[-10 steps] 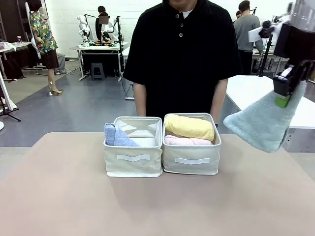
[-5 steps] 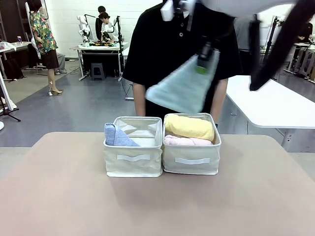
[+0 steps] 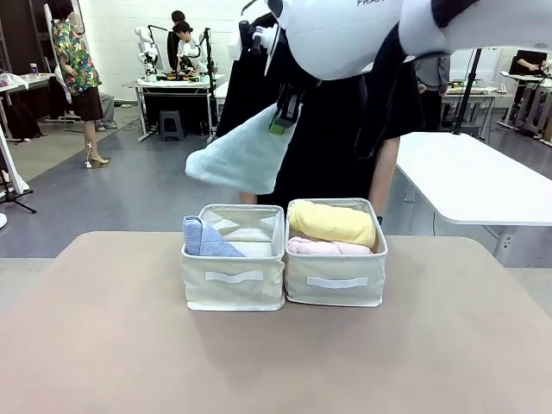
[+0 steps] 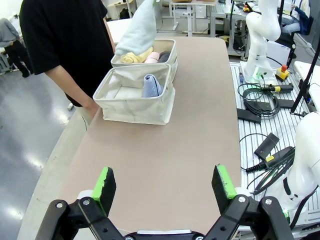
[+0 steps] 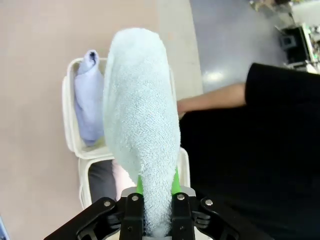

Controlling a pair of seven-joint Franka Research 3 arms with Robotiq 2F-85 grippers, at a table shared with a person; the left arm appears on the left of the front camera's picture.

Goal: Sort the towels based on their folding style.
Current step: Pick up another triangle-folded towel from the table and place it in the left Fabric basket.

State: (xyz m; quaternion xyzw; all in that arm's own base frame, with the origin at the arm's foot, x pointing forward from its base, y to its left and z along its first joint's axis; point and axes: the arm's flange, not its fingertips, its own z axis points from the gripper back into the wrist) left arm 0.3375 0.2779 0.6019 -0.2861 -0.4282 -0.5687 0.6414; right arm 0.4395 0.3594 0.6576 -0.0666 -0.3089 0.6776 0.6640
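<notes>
My right gripper (image 3: 281, 116) is shut on a pale teal cone-folded towel (image 3: 243, 159), which hangs in the air above the left cream basket (image 3: 233, 295). In the right wrist view the teal towel (image 5: 142, 120) runs out from between the green pads of the right gripper (image 5: 156, 189). A light blue cone towel (image 3: 203, 239) leans in the left basket. The right basket (image 3: 336, 296) holds a yellow roll (image 3: 332, 222) on top of a pale pink roll (image 3: 324, 247); a dark grey roll (image 4: 164, 56) lies beside them. My left gripper (image 4: 164, 187) stands open over the bare table, well short of the baskets.
A person in a black shirt (image 3: 345, 129) stands at the far edge behind the baskets, one forearm (image 5: 212, 97) near the rim. The tan table (image 3: 276, 362) spreads out in front of the baskets. Cables and an arm base (image 4: 260, 45) sit beside the table.
My right arm has swung from the table's right side leftward across the right basket, carrying the teal towel to a spot above the left basket. The left gripper has stayed open.
</notes>
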